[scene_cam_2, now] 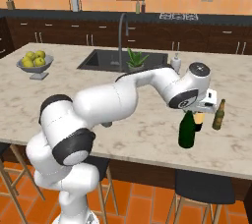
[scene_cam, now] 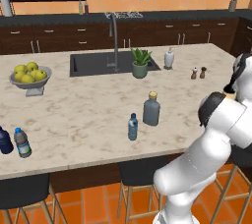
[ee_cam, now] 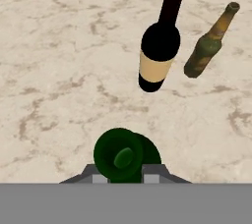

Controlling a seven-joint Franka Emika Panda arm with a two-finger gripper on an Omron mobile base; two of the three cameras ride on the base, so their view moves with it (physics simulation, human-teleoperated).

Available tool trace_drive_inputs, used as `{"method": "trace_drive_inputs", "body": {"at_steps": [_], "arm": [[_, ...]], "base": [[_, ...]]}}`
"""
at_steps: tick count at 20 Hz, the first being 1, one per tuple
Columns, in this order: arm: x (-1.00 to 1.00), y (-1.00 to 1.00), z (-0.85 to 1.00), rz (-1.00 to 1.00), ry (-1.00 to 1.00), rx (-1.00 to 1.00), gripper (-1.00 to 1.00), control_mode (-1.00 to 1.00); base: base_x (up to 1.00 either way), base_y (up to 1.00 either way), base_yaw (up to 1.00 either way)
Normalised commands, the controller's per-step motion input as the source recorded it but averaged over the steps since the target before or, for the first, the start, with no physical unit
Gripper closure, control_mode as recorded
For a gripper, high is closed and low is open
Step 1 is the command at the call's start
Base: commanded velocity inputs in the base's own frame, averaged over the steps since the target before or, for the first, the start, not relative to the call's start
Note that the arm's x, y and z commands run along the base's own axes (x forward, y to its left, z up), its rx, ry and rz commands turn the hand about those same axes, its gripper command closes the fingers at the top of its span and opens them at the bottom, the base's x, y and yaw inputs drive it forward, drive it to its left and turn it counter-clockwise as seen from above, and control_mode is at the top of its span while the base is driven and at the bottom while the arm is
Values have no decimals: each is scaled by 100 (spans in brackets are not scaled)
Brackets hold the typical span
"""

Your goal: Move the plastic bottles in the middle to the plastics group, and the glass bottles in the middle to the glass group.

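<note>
Claw (ee_cam: 125,178): closed around the dark green wine bottle (scene_cam_2: 186,130), which stood upright on the marble table (scene_cam_2: 147,129) near its right end. Just beyond it stood the black wine bottle with a pale label (ee_cam: 156,46) and the brown beer bottle (scene_cam_2: 219,115). Mid-table: squat grey-blue bottle (scene_cam: 151,109), small clear water bottle (scene_cam: 133,127). Far left: navy bottle (scene_cam: 4,141), clear blue-capped bottle (scene_cam: 22,143).

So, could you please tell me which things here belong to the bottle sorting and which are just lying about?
Job: green bottle, water bottle, grey-blue bottle, navy bottle, capped bottle, black bottle, brown bottle.
Lying about: fruit, plant, shakers, dispenser.
</note>
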Motion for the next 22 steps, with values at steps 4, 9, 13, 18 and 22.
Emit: {"method": "trace_drive_inputs", "body": {"at_steps": [4,9,13,18,22], "arm": [[0,-36,0,5,-5,0,100,-100],[17,-30,0,3,-5,0,100,-100],[12,-20,0,3,0,0,100,-100],[0,-2,-5,2,-1,0,100,-100],[0,0,0,3,-5,0,100,-100]], "base": [[0,0,0],[0,0,0],[0,0,0],[0,0,0],[0,0,0]]}}
